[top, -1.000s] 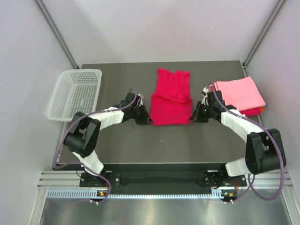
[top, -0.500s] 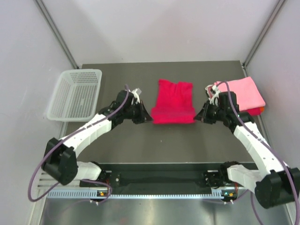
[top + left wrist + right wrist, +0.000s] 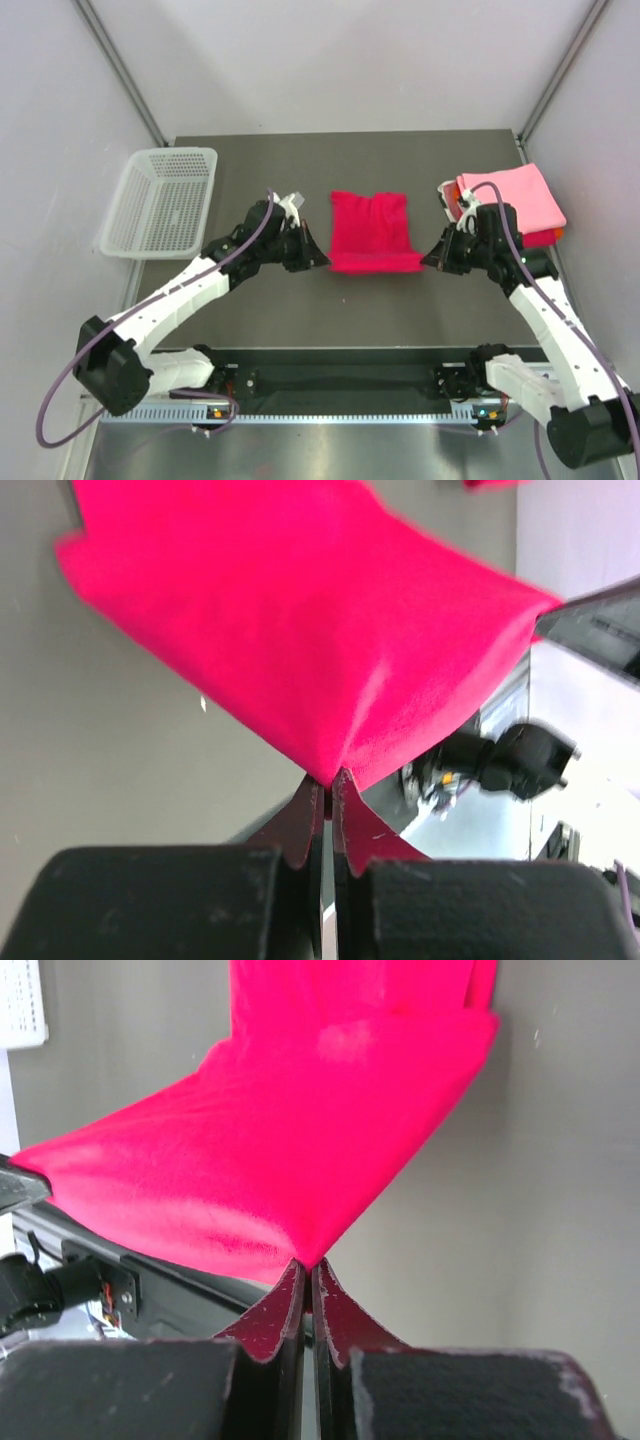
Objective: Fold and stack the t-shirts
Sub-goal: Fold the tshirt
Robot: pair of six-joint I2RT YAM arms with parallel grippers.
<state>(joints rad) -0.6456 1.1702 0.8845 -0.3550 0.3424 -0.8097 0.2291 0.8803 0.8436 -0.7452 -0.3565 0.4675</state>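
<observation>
Two corners pinched: left gripper (image 3: 320,262) and right gripper (image 3: 427,262) hold the crimson t-shirt (image 3: 372,232) taut, fingers (image 3: 300,825) clamped on cloth, so the fold lands straight.

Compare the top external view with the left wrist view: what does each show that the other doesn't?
Only the top view shows the white basket at the left side of the table, and the shirt's full outline. Only the wrist view shows, up close, the left claw pinched shut on a corner of the crimson t-shirt. Both show that shirt and the dark table beneath it.
</observation>
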